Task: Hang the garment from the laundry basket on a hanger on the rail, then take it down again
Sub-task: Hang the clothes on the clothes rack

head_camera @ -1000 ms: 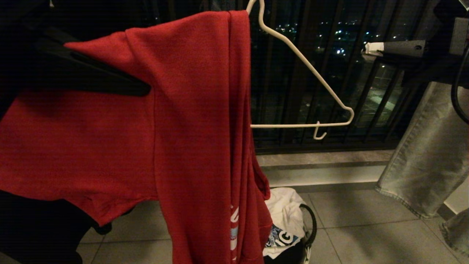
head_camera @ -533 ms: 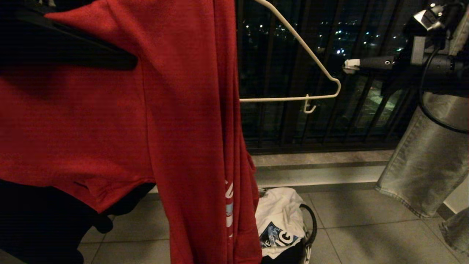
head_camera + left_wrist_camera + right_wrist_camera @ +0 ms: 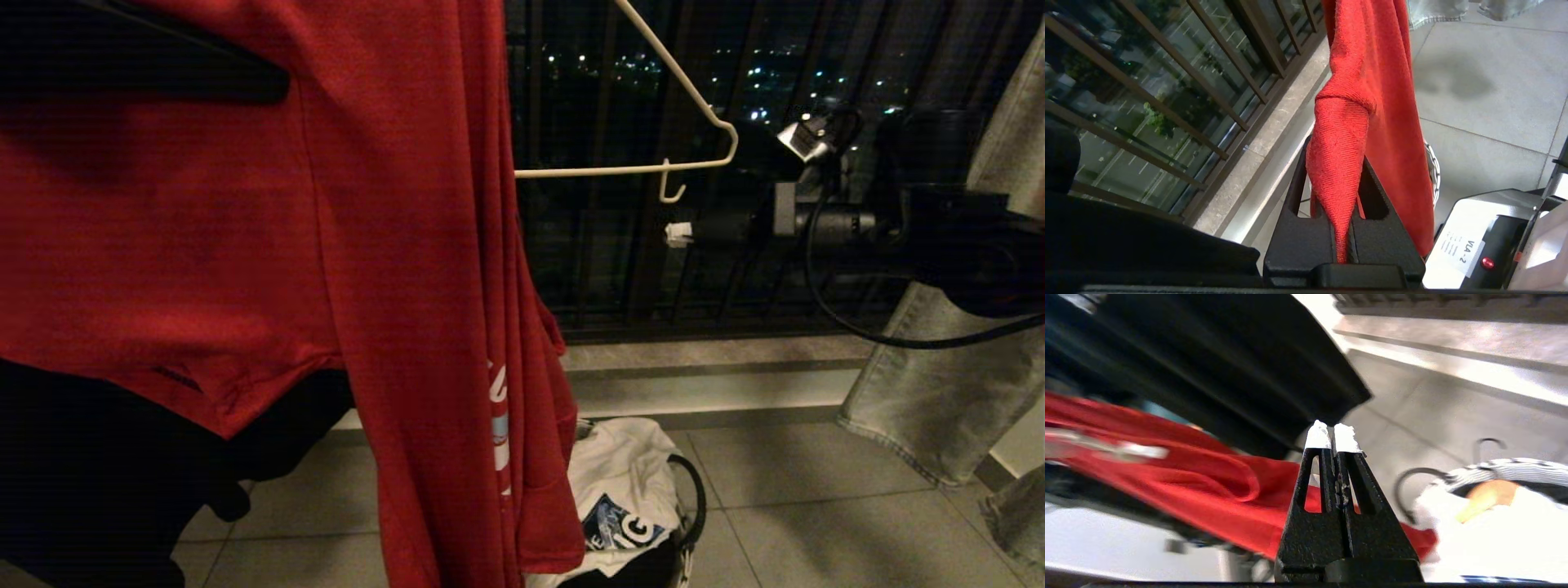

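The garment [image 3: 392, 245], a red T-shirt, hangs over the left side of the thin white hanger [image 3: 694, 106], whose bare right shoulder and side hook stick out. The rail is out of view. My left gripper [image 3: 269, 82] is high at the left, shut on a fold of the garment [image 3: 1367, 81]; red cloth is pinched between the fingers of this left gripper [image 3: 1339, 163]. My right gripper [image 3: 678, 234], white-tipped, is shut and empty just below the hanger's right end. The laundry basket [image 3: 690, 498] stands on the floor below. In the right wrist view the right gripper [image 3: 1333, 435] points past the garment [image 3: 1208, 486] and the basket [image 3: 1506, 467].
A white cloth [image 3: 624, 482] fills the basket. Pale jeans [image 3: 947, 392] hang at the right. A dark balcony railing [image 3: 604, 269] and a stone ledge run behind. A black garment [image 3: 98, 474] hangs low at the left. My base [image 3: 1474, 237] is close by.
The garment and hanger have moved up and left with my left gripper. My right gripper has dropped and moved left, from above the hanger's right end to just below it.
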{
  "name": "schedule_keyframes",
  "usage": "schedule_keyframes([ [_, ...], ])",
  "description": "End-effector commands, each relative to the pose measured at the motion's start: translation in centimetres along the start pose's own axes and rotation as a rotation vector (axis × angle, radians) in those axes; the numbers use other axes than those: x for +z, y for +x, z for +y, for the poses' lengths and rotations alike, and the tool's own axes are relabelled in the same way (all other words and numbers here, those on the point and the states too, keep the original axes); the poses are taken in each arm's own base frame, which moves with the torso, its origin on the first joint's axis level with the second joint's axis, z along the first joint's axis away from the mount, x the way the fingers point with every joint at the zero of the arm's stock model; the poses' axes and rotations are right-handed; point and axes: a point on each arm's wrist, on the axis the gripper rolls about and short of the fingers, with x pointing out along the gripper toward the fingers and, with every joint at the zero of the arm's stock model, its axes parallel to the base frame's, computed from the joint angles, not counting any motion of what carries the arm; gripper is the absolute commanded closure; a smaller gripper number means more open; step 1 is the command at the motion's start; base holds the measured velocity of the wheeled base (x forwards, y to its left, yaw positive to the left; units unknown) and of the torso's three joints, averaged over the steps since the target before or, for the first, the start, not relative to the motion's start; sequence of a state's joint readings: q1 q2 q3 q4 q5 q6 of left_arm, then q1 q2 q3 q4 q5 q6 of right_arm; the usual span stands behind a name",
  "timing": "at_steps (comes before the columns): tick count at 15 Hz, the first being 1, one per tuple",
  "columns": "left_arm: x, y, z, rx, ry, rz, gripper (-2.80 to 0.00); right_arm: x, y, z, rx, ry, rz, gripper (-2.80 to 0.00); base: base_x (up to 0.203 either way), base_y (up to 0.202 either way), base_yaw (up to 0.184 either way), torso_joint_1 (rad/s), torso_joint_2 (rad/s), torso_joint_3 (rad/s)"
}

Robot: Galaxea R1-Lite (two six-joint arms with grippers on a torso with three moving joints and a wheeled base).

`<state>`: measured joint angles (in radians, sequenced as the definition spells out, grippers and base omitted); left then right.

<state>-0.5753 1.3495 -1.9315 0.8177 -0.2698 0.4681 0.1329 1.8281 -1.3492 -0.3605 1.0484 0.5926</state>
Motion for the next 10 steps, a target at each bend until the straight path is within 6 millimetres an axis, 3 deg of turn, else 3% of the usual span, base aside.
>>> schedule_keyframes([
  [1, 0.0, 0.0, 0.0, -0.001, 0.003, -0.002, 0.00, -1.2, 0.9, 0.9, -0.045, -0.053, 0.012, 0.00, 0.000, 0.000, 0.000, 0.000, 0.00, 0.000],
  [4, 0.5, -0.1, 0.3, 0.046, 0.017, -0.032, 0.00, -2.1, 1.6, 1.6, -0.093, -0.082, 0.070, 0.00, 0.000, 0.000, 0.000, 0.000, 0.00, 0.000],
  [7, 0.7, -0.2, 0.3, 0.068, 0.026, -0.053, 0.00, -4.0, 3.9, 3.5, -0.147, -0.085, 0.175, 0.00, 0.000, 0.000, 0.000, 0.000, 0.00, 0.000],
  [8, 0.6, -0.2, 0.3, 0.066, 0.024, -0.049, 0.00, -4.7, 4.7, 4.2, -0.170, -0.104, 0.195, -2.80, 0.000, 0.000, 0.000, 0.000, 0.00, 0.000],
  [10, 0.6, -0.3, 0.3, 0.067, 0.024, -0.050, 0.00, -5.0, 4.8, 5.5, -0.201, -0.137, 0.195, -2.80, 0.000, 0.000, 0.000, 0.000, 0.00, 0.000],
])
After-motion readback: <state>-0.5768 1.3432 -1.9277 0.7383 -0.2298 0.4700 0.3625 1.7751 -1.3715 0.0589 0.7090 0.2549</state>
